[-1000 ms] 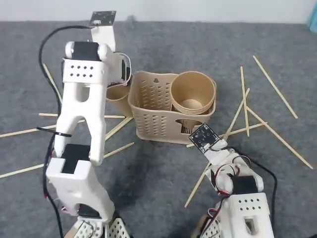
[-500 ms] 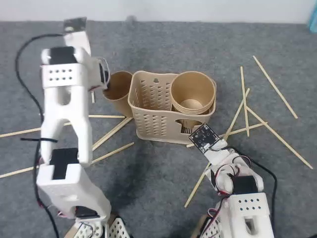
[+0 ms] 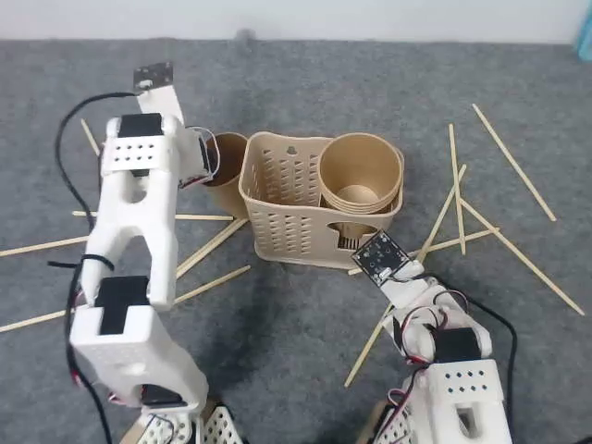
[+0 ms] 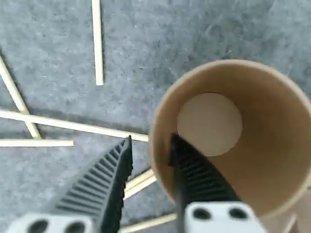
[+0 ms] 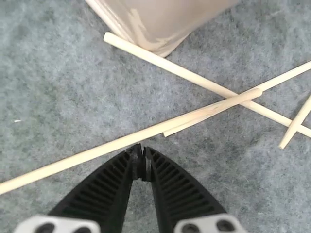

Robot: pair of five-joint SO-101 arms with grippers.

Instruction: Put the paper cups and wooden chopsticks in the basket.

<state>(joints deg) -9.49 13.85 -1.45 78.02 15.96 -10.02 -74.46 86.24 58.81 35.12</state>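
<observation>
A loose brown paper cup (image 3: 227,159) stands upright on the grey carpet against the left side of the beige basket (image 3: 287,222). My left gripper (image 4: 150,141) is open and straddles the rim of this cup (image 4: 228,126), one finger inside and one outside. Stacked paper cups (image 3: 361,171) sit in the basket's right part. Wooden chopsticks (image 3: 458,190) lie scattered on both sides of the basket. My right gripper (image 5: 142,156) is shut low over the carpet in front of the basket's corner (image 5: 160,19), its tips at a long chopstick (image 5: 97,153).
More chopsticks (image 3: 208,242) lie crossed left of the basket, under the left arm. The right arm's base (image 3: 458,393) stands at the front edge. A pale wall runs along the carpet's far edge.
The left arm swung left off the loose cup, uncovering it, then came back a little to the right at its rim. The right arm has kept still.
</observation>
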